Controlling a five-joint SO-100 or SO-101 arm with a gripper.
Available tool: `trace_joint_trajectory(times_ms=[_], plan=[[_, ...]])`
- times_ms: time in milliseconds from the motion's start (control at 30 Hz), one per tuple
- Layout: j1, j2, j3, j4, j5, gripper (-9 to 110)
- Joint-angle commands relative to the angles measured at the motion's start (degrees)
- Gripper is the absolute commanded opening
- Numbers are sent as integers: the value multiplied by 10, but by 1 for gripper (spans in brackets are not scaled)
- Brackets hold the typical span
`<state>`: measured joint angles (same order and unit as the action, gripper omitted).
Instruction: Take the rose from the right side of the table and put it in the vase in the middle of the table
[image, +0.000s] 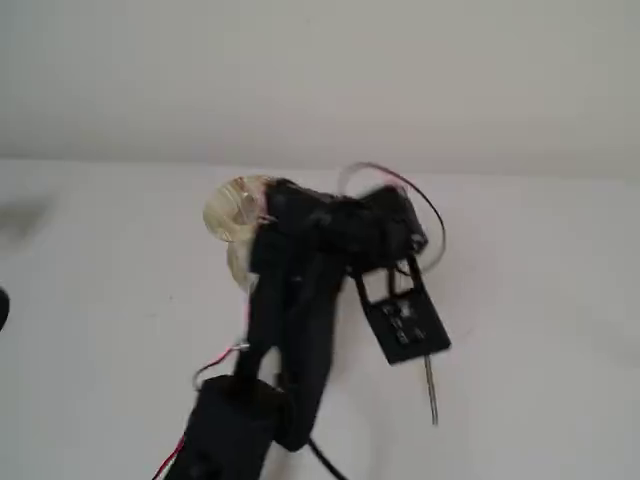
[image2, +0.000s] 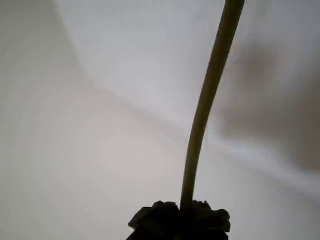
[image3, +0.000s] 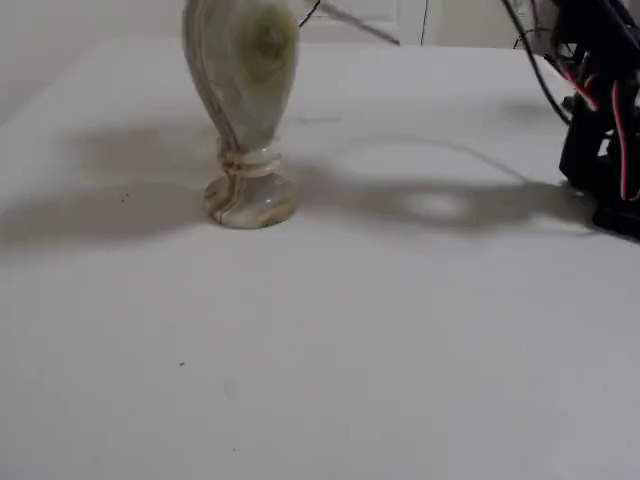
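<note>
White table (image3: 400, 350), vase (image3: 243, 110) upright on it.

Dark object (image: 3, 306) at left edge

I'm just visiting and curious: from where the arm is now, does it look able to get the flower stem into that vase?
Probably yes. The vase stands upright, its mouth uncovered, right beside the arm. The rose stem hangs from the gripper, its tip clear of the table. Nothing visible blocks the way.
</note>
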<state>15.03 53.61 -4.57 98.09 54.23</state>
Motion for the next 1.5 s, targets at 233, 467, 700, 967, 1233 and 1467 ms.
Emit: trace_joint_trajectory(times_ms=[233, 467, 700, 967, 1233, 1467], plan=[[-117, 262, -18, -131, 106, 0], [-237, 282, -18, -189, 134, 0], [-333, 265, -18, -204, 131, 0], [-344, 220, -18, -200, 133, 0], [-319, 145, -26, -201, 143, 0], [-278, 85, -78, -178, 149, 0]])
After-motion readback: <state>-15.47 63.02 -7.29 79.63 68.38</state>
